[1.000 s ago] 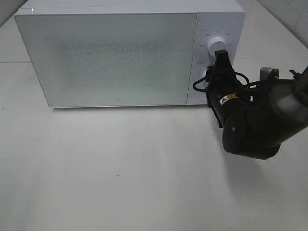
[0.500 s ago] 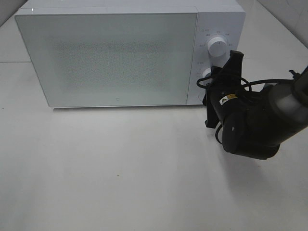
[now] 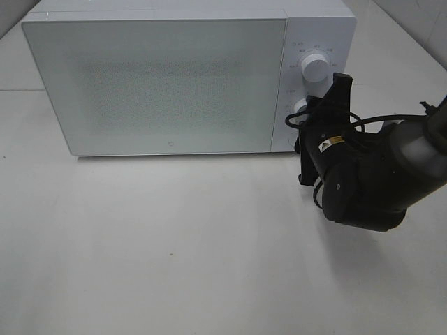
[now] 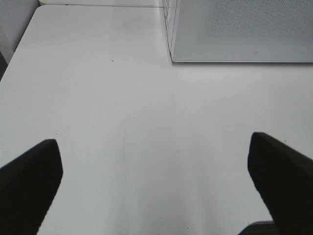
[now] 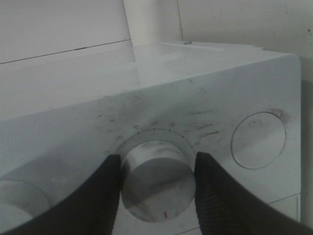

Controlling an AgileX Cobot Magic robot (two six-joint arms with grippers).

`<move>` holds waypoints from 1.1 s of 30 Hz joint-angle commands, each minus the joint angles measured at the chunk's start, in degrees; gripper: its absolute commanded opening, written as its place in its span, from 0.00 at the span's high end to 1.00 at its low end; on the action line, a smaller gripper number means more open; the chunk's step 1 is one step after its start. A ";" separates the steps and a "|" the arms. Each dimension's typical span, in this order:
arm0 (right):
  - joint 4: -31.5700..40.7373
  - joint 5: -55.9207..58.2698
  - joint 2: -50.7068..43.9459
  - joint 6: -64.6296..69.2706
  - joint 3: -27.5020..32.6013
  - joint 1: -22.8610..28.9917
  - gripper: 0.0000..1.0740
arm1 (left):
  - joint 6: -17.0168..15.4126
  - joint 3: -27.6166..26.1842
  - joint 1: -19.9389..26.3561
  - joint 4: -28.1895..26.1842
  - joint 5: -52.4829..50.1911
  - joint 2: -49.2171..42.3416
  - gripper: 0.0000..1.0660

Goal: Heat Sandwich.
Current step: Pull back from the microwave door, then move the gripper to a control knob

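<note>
The right gripper point(image 5: 156, 159) has rolled since 1 second ago. Back then its black body was standing upright in front of the control panel, and now it is leaning over to the right, its top end tipping away from the upper knob point(image 3: 316, 68). It is sitting just as it was half a second ago. Its 2 fingers point(image 5: 220, 196) are pressing on opposite sides of the lower knob point(image 5: 151, 188), so it is gripping that knob. A small red mark point(image 5: 165, 214) is showing on the knob's face, near its edge. A flat round button point(image 5: 258, 140) is lying just beside the knob on the same white panel. The right arm point(image 3: 380, 174) is reaching in from the right side of the table point(image 3: 174, 251), with a black cable point(image 3: 370, 120) looping over its wrist. The microwave point(image 3: 160, 84) is standing at the back of the table with its door point(image 3: 154, 42) shut, and the speckled glass is giving no look inside. The sandwich is not showing in any view, and I cannot tell where it is. The left gripper point(image 4: 154, 144) is hovering over the table in front of the microwave's near corner. Its 2 dark fingers point(image 4: 29, 181) are spread wide open, with only white tabletop showing between them.
</note>
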 commanded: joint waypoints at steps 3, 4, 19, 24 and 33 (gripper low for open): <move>-1.55 -2.29 -0.29 -0.57 -0.46 -0.06 0.86 | 0.00 0.29 0.11 -0.11 -0.74 -1.66 0.08; -1.49 -2.29 -0.29 -0.57 -0.46 -0.06 0.85 | 0.00 0.29 0.11 -0.11 -0.74 -1.66 0.08; -0.80 -4.01 -0.29 -3.55 -0.46 -0.06 0.30 | 0.00 0.29 0.11 -0.11 -0.74 -1.66 0.08; -1.49 -3.44 -0.29 -3.67 -0.46 -0.06 0.28 | 0.00 0.29 0.11 -0.11 -0.74 -1.66 0.08; -4.70 -1.26 -0.29 -4.98 -0.34 -0.06 0.30 | 0.00 0.29 0.11 -0.11 -0.74 -1.66 0.08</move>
